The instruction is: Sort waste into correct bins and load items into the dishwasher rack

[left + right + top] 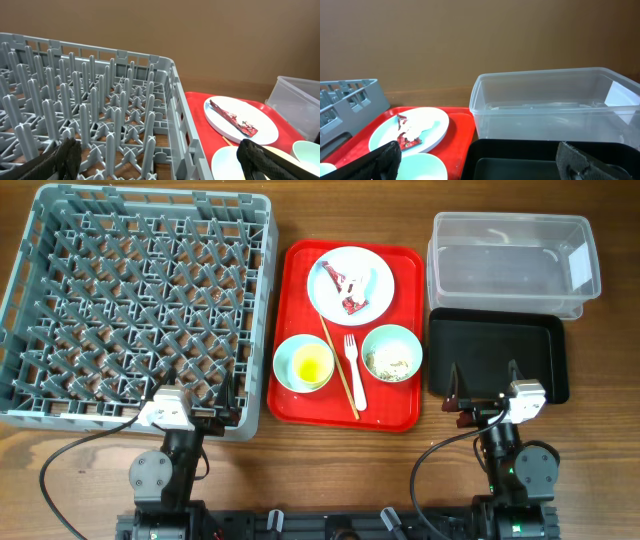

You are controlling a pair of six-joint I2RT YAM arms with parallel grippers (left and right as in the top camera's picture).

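The grey dishwasher rack (140, 300) stands at the left, empty. On the red tray (300, 280) lie a pale-blue plate (350, 285) with red-and-white wrappers (352, 290) and a white paper scrap, a mint bowl (303, 363) holding a yellow cup (311, 363), a mint bowl (392, 353) with beige leftovers, a white fork (354, 370) and chopsticks (338, 366). The clear tub (512, 262) and black tray (497, 353) are at the right. My left gripper (195, 402) is open at the rack's near edge. My right gripper (485, 388) is open over the black tray's near edge.
The rack's wall (175, 100) rises close on the left of the red tray (197, 115). The clear tub (550, 107) stands right behind the black tray (530, 155). Bare wooden table runs along the near edge.
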